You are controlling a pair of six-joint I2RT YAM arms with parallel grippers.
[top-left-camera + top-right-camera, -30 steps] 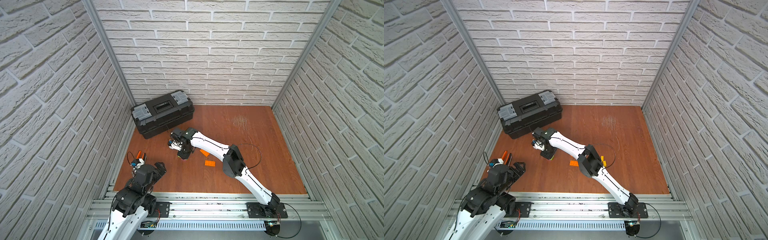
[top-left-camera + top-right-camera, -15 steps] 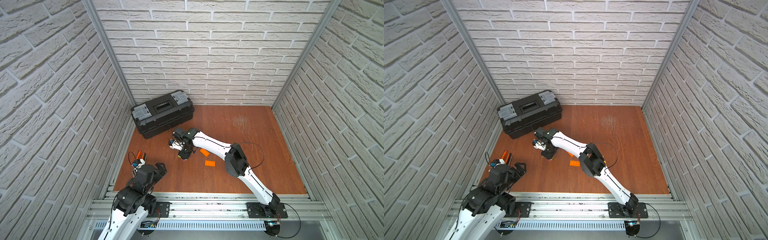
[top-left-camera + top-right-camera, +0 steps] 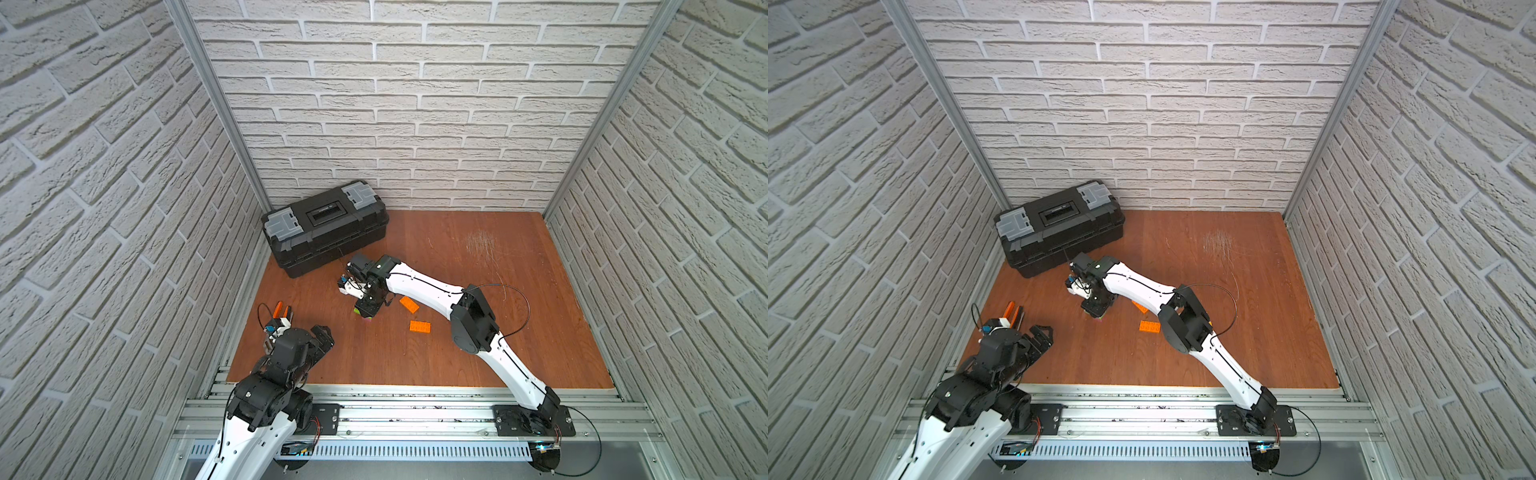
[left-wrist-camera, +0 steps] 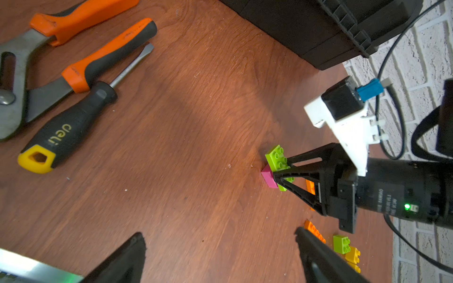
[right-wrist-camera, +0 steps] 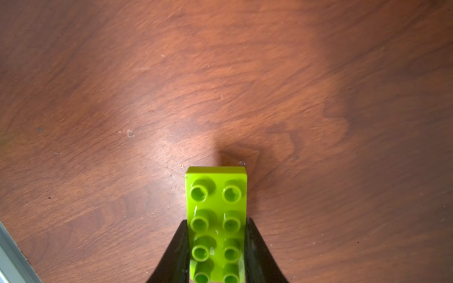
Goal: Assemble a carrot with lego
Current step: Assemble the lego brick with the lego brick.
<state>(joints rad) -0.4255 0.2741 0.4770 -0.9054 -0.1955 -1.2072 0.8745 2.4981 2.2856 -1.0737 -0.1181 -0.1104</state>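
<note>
Right tool (image 5: 217, 221): jaws drawn narrow onto the two long sides of the lime-green brick (image 5: 215, 193), gripping the half nearest the wrist, studs up. Left tool (image 4: 219, 236): spread wide, nothing in it, parked above the front left part of the table (image 3: 457, 353).

Black case (image 3: 324, 226) stood at the rear left, against the back wall. Pliers (image 4: 49, 27) and screwdriver (image 4: 73, 117) lay side by side near the left tool, well clear of the work.

The carrot (image 4: 277, 156) so far was two pieces, left of table centre and just in front of the case. The lime-green brick lay over the pink brick (image 4: 267, 178), and pink showed beneath one end. I could not tell whether the studs had seated.

Loose lego: the nearer orange brick (image 3: 409, 304) just beside the right tool, the farther orange brick (image 3: 409, 305) a little beyond it. The green square brick (image 4: 341, 243) and yellow bricks (image 4: 353, 254) sat together, farther off.

Handling, my estimate: the pieces are light, rigid, glossy plastic. They will not crush, but they could twist or slip between smooth jaws. I judged the flat long sides the right place to hold, never the studs. Pressing should go straight down. So light a stack may skate on the wood, and the idle left tool could brace the pink brick.
</note>
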